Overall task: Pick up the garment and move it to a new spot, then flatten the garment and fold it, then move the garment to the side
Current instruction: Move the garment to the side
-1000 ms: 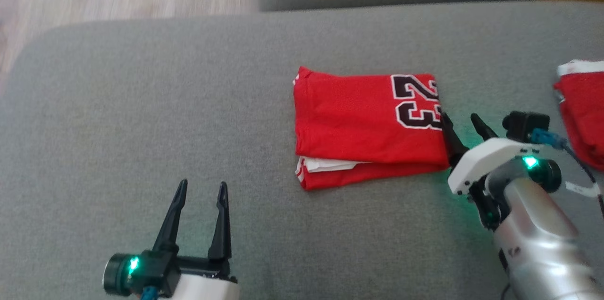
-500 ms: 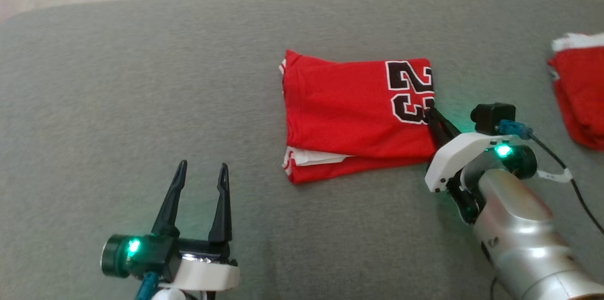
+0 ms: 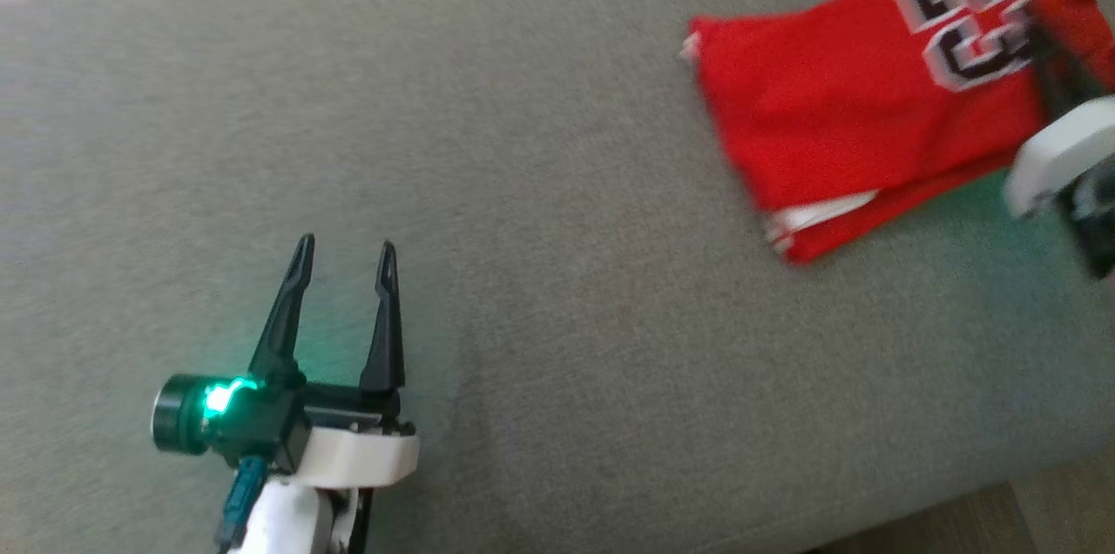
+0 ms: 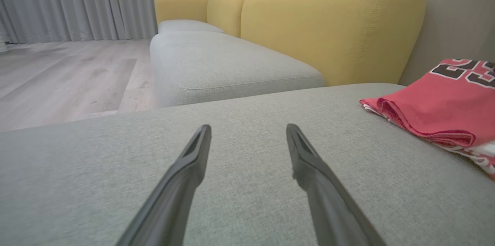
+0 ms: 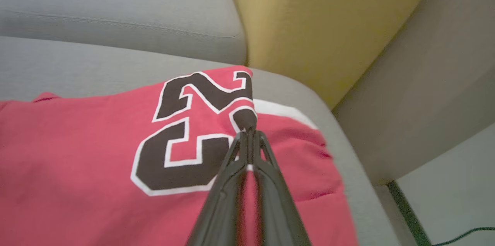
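Tool status: my right gripper (image 5: 249, 132) is closed, its two fingers pressed together on the garment (image 5: 96, 153). It pinches the fabric at the edge beside the black number print. My left gripper (image 3: 344, 253) stands open and empty above the grey seat cushion (image 3: 523, 145), well apart from the garment.

Location of the work item: the garment rests on the cushion toward its right end, near the yellow backrest (image 5: 309, 17). It forms a compact red rectangle, with several layers showing along one edge.

Progress assessment: judging by that layered shape, flattening and folding are complete. The step in hand appears to be the last one, moving the garment to the side.

Remaining:
- carry out the transfer
- set the stack down without disturbing the folds
- open the right fingers

Red and white fabric shows past the pinched edge; I cannot tell whether it belongs to this garment
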You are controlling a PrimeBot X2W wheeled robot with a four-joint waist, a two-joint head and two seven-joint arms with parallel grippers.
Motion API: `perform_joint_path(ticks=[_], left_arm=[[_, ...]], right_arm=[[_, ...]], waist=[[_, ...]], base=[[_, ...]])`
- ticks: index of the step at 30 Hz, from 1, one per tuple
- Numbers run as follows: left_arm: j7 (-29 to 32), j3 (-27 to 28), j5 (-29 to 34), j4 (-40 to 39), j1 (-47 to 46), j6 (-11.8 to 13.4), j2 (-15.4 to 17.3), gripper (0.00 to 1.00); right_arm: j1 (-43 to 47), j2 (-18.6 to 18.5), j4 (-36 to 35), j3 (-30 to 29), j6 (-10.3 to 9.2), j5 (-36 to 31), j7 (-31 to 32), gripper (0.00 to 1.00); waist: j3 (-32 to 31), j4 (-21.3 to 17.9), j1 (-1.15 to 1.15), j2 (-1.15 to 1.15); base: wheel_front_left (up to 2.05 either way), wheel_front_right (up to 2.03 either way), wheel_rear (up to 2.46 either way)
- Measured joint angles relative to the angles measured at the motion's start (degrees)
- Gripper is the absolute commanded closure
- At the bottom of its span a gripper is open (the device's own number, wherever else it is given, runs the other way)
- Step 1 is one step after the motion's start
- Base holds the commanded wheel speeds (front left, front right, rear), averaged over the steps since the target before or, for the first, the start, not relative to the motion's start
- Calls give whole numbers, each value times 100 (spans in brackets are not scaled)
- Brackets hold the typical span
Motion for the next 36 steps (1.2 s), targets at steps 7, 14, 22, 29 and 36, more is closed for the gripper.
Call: perform_joint_path(ticks=[7,14,22,29,36], left_arm=[[0,27,90,-26,-241,-89,2,0],[0,97,138,-27,-352,-124,1,0],[0,151,-141,-53,-323,115,-4,0],[1,67,-630,118,187,332,-8,0],[1,-18,-727,205,682,370,-7,0]], right_arm=[[-376,-671,-279,-598,0,-240,48,100],[-428,-791,-300,-1538,0,-842,212,0],[707,437,-918,-1845,0,-1266,-114,0],[2170,1323,-1572,-592,0,-545,-359,0],[3423,1519,-2819,-397,0,-90,-411,0]], waist=[[491,-275,0,0],[606,-267,0,0],[64,27,-1,0],[-676,430,-2,0],[-1433,920,-3,0]], base=[[0,0,0],[0,0,0],[0,0,0],[0,0,0],[0,0,0]])
